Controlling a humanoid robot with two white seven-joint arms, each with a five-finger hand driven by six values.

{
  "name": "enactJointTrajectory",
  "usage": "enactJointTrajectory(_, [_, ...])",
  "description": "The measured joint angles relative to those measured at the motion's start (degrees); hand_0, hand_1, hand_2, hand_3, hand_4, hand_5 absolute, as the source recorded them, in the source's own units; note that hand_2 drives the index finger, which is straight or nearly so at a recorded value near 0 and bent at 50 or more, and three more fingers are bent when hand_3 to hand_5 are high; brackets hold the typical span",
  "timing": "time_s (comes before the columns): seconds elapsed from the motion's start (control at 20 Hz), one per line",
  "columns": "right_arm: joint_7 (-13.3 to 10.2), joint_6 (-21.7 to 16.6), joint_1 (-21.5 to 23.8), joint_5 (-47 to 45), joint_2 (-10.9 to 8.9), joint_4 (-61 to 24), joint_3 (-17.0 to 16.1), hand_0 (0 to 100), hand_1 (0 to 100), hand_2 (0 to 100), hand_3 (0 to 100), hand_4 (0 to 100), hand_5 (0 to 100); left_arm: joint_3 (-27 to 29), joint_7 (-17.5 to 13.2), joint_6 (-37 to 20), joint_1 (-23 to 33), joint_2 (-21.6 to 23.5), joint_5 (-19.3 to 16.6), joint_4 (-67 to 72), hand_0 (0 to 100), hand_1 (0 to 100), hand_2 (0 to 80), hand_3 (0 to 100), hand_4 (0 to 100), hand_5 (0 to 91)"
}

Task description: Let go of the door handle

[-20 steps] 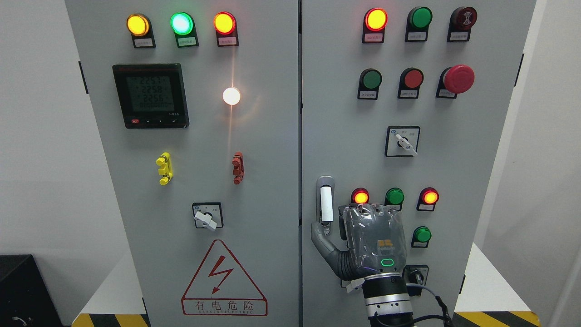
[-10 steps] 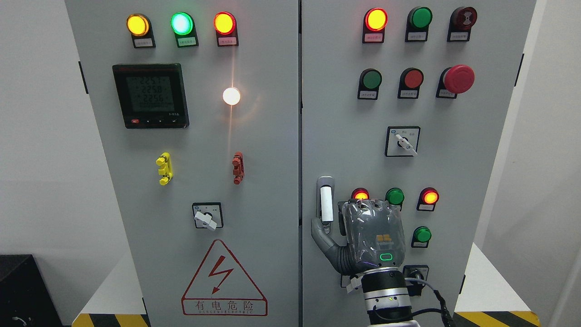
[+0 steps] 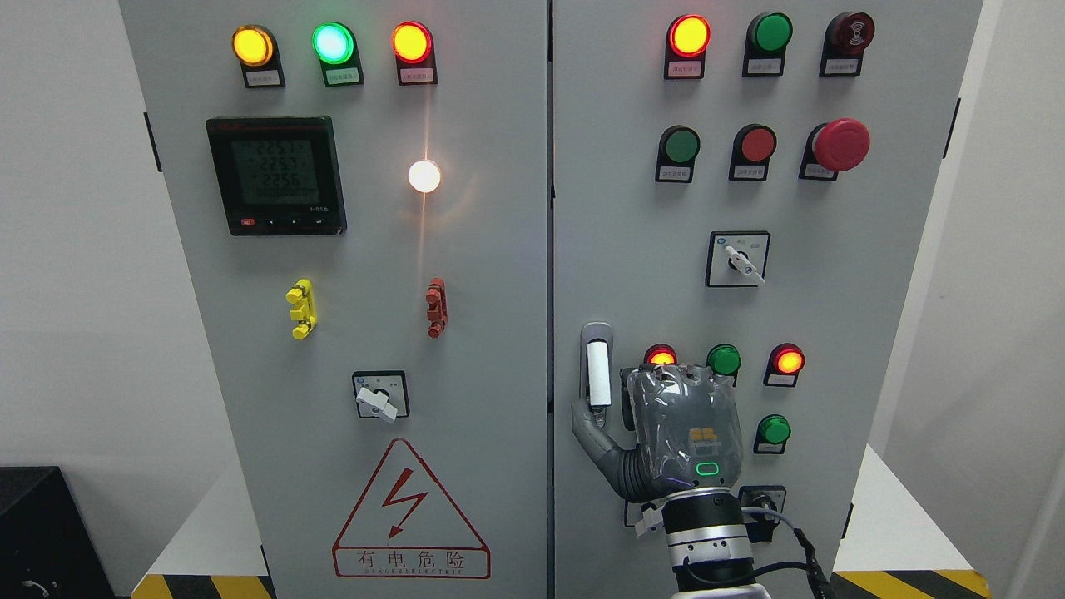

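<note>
Fingers (image 3: 666, 391) of our right hand (image 3: 678, 433) were pressed to the right door (image 3: 832, 333), knuckles toward us; whether curled or spread we could not tell. Thumb (image 3: 586, 424) reached left, its tip at the foot of the handle (image 3: 597, 370). Handle: white, upright, at that door's left edge. Beyond: lamps (image 3: 724, 359) just above our knuckles.

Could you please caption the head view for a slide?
Right hand beside the white door handle on the grey cabinet's right door.
</note>
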Motion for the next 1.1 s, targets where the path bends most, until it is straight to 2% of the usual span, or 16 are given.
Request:
enactJointTrajectory(0.75, [-0.3, 0.2, -0.3, -0.1, 0.03, 0.1, -0.6, 45, 34, 92, 100, 100, 100, 0.0, 0.0, 0.0, 0.0, 0.0, 0.0, 0.0, 12, 56, 0.0, 0, 0, 0.0])
enactJointTrajectory(1.1, [-0.6, 0.2, 0.0, -0.1, 0.06, 0.0, -0.9, 46, 35, 92, 100, 100, 100, 0.0, 0.0, 0.0, 0.0, 0.0, 0.0, 0.0, 12, 56, 0.0, 0, 0, 0.0])
